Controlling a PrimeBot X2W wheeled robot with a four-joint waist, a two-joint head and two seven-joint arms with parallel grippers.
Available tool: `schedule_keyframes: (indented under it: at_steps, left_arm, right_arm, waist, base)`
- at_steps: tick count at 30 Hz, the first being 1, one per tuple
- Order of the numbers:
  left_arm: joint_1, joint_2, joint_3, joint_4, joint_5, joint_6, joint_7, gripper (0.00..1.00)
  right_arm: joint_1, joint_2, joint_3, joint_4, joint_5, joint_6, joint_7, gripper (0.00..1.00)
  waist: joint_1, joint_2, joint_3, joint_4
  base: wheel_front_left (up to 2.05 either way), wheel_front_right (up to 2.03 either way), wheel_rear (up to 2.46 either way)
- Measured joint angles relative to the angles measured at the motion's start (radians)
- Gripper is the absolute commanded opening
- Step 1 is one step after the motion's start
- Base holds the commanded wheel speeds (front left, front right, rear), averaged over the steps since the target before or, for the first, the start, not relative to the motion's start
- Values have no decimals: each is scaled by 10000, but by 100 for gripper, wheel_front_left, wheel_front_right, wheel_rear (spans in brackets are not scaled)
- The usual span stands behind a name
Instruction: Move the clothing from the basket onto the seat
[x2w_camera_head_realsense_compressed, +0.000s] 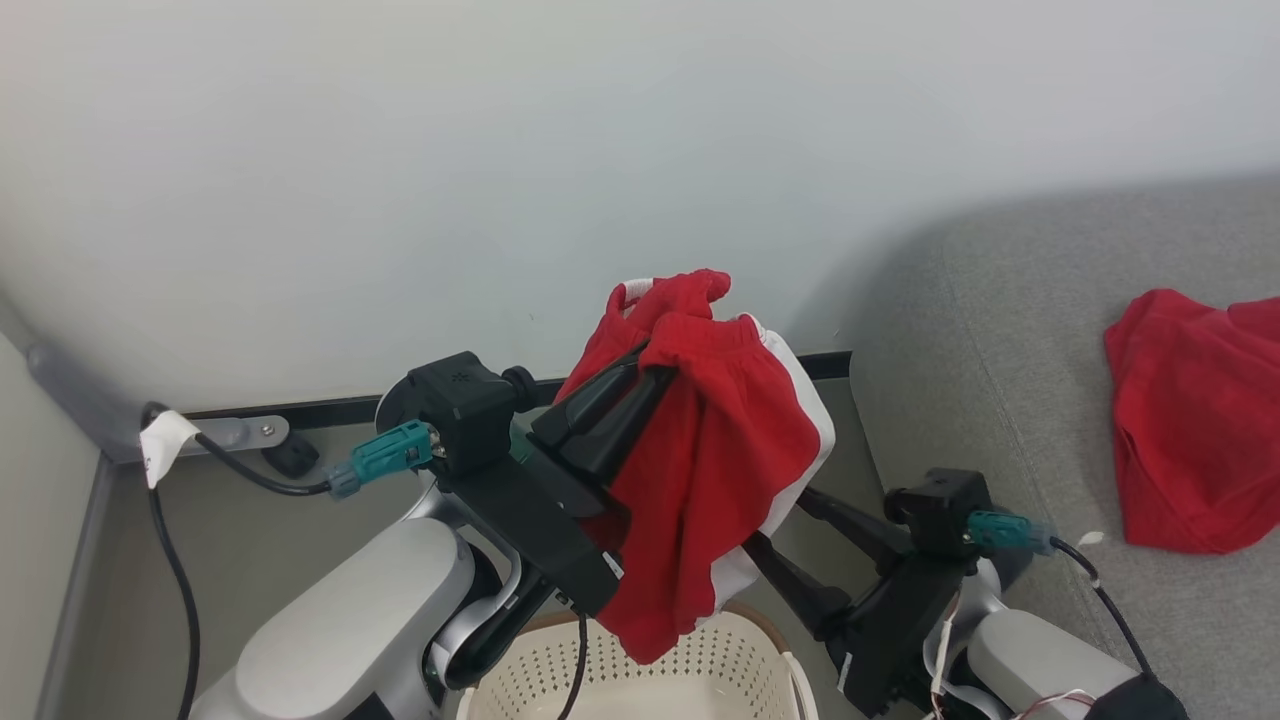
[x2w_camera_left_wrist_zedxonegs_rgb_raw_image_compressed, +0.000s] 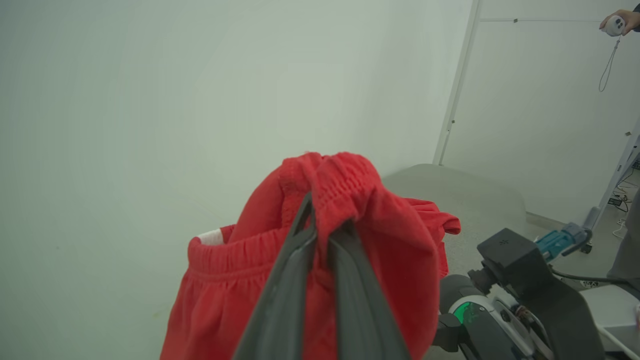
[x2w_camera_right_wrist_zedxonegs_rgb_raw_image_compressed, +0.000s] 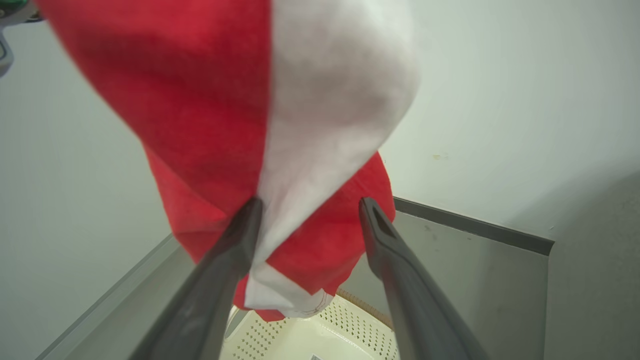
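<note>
One red garment hangs just above the basket, its waistband pinched in the tightly closed left hand; the right hand stands wide open beside the cloth, gripping nothing. Farther off, a second garment already lies on the seat; the held one, I judge, awaits carrying over
</note>
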Motion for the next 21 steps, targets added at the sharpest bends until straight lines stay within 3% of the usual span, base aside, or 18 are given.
schedule_keyframes:
  at_steps: [7,12,15,16,21]
  left_arm:
    - [2,96,21,-176,-23,2,2,0]
    - [6,102,21,-251,-201,2,13,0]
    - [9,115,21,-318,-263,40,46,0]
    - [13,119,21,-326,-267,42,59,0]
    - [22,142,17,-337,-270,44,90,0]
  right_arm:
    - [-793,451,1342,224,650,0,-35,100]
    - [-1286,867,1712,717,955,0,-351,100]
    - [-1578,1066,1818,1131,1195,0,-702,7]
    - [-1639,1095,1879,1239,1223,0,-794,0]
    - [-1708,1103,2073,1540,1499,0,-1172,0]
  waist:
    - [0,0,19,128]
    - [0,0,18,154]
    - [0,0,21,147]
    - [0,0,23,143]
    - [0,0,25,106]
  base:
    - [0,0,0]
    - [0,0,0]
    - [0,0,0]
    - [0,0,0]
    - [0,0,0]
